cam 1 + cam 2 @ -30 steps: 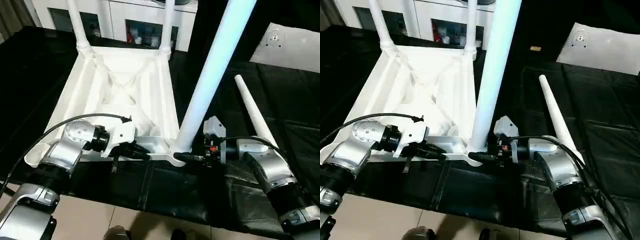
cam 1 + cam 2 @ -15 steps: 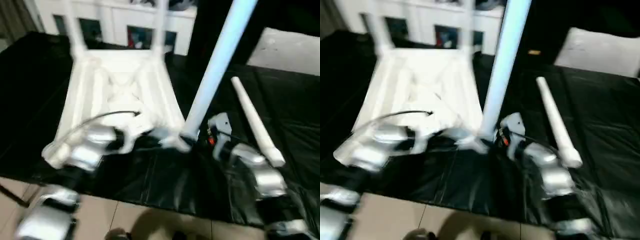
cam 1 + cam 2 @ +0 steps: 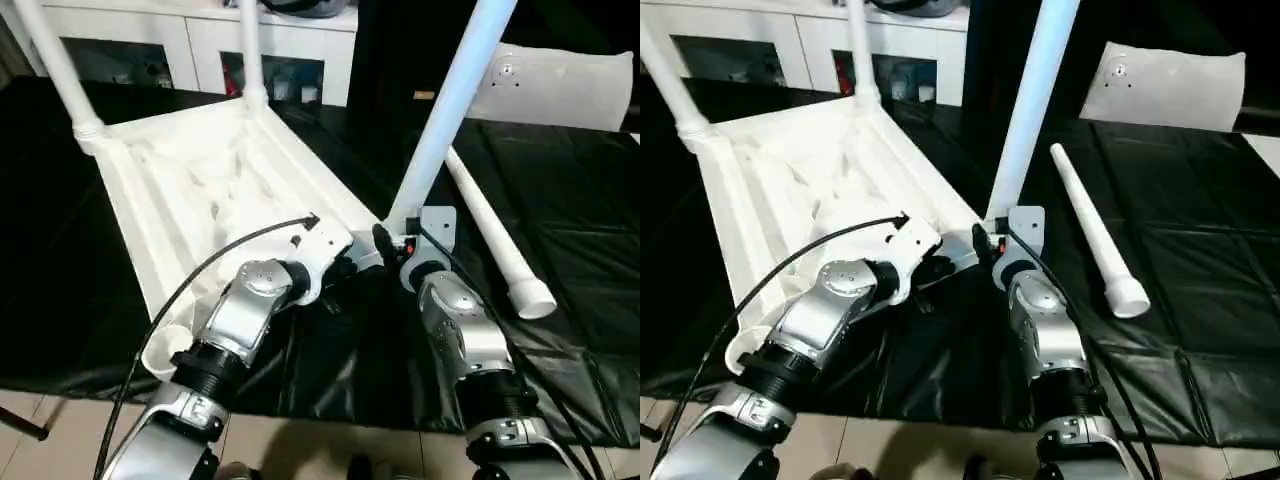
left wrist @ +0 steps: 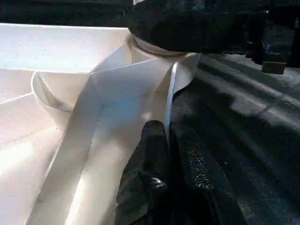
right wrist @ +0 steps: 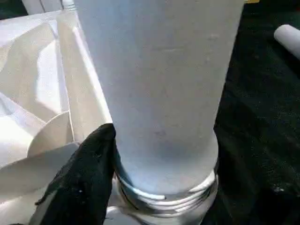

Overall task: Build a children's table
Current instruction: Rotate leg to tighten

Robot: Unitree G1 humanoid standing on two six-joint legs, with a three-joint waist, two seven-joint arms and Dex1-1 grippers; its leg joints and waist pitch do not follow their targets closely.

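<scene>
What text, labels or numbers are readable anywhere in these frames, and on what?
None readable.
Table top, legs, loose leg: plain white, no markings.
Flat white panel: a small round fitting, no lettering.
Cabinet contents: too blurred to read.

Tops of 3 upright legs [image 3: 455,95] beyond the frame; near corner socket behind the right gripper [image 3: 385,238].

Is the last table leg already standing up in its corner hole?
No, the fourth leg lies flat on the black cloth, beside the upside-down table top.
</scene>
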